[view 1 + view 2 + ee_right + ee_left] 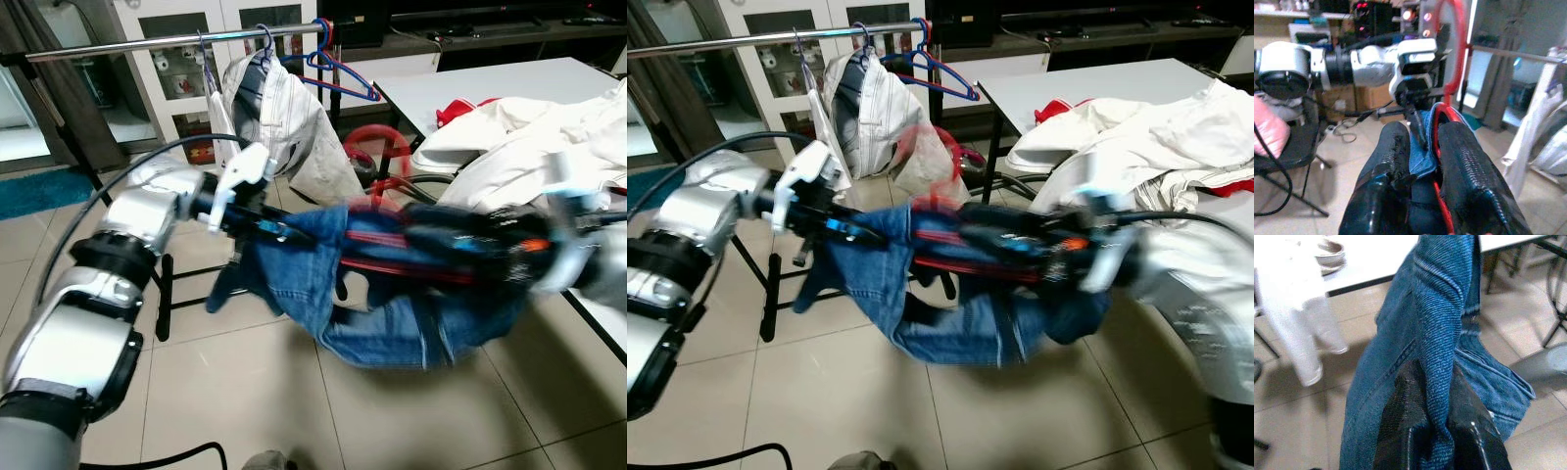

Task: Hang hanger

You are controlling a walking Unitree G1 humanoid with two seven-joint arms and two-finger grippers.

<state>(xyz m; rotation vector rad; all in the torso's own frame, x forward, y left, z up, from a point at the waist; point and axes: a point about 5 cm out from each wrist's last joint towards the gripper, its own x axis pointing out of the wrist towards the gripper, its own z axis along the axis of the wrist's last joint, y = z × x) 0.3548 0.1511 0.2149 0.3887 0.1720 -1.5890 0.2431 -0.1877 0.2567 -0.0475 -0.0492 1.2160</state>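
**Fitting the jeans onto the hanger**

The red hanger (1449, 73) is being fitted into a pair of blue jeans (392, 323), and both grippers hold the load between them. The right gripper (1425, 161) has its jaws closed on the hanger's arm, to the side of the neck, with a fold of denim caught in beside it; the hook rises beyond the fingertips, clear of the jaws. The left gripper (1440, 431) pinches a ridge of the jeans tight between its two fingers, and the cloth runs away beyond the tips and sags below them.

The clothes rail (167, 42) stands ahead of and above both grippers, well apart from the hook, with a white garment (284, 117) and a blue hanger (338, 73) already on it. To my eye the step is still the fitting: move the right jaws to the far end of the waistband to settle the jeans on the hanger, then aim for bare rail beside the hung things, and keep the left pinch until the hook has seated, so the jeans do not slide off
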